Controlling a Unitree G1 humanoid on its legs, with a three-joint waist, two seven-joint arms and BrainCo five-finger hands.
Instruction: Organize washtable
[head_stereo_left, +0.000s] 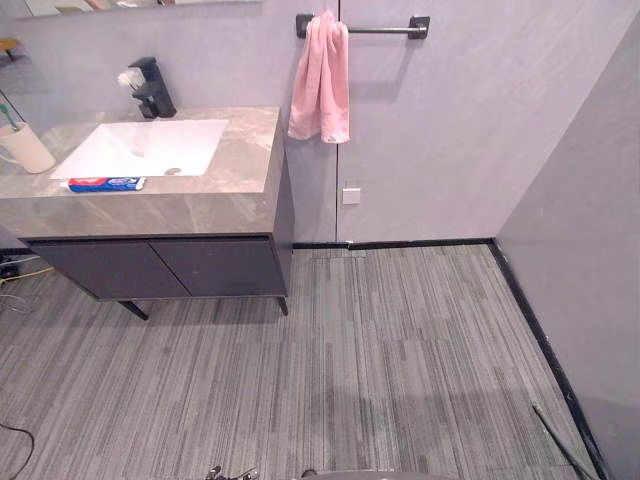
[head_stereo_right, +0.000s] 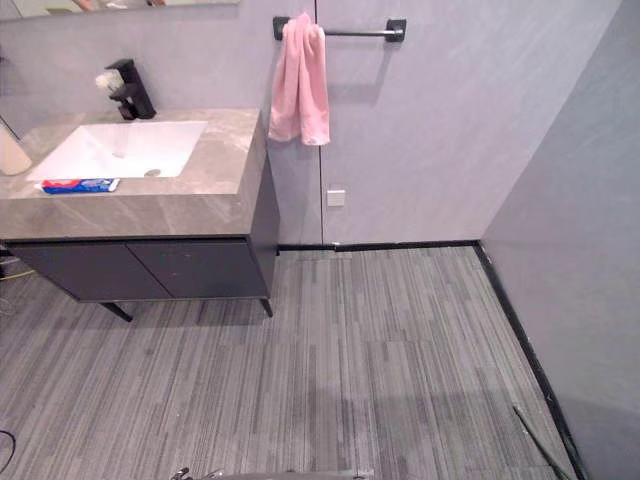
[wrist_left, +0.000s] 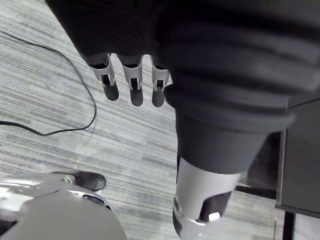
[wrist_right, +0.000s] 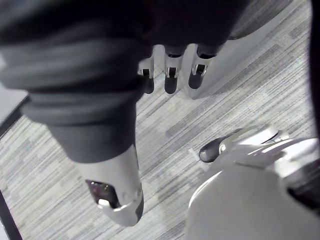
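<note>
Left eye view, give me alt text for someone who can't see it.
A grey stone washtable with a white sink and black tap stands at the left. A red and blue toothpaste tube lies in front of the sink, a cup stands at its left end, and a pink towel hangs from a black rail to the right.

Grey stone washtable (head_stereo_left: 240, 170), on the left hand's (wrist_left: 131, 85) side, bears a toothpaste tube (head_stereo_left: 105, 184), a cream cup (head_stereo_left: 25, 148), a black faucet (head_stereo_left: 152, 88).

Towel (head_stereo_left: 320, 80): I count one.
Toothpaste tube (head_stereo_left: 105, 184): one.
Cup (head_stereo_left: 25, 147): one.
Faucet (head_stereo_left: 152, 90): one.
Basin (head_stereo_left: 145, 147): one.
Towel rail (head_stereo_left: 380, 30): one.
Cabinet doors (head_stereo_left: 215, 265): I count two.
</note>
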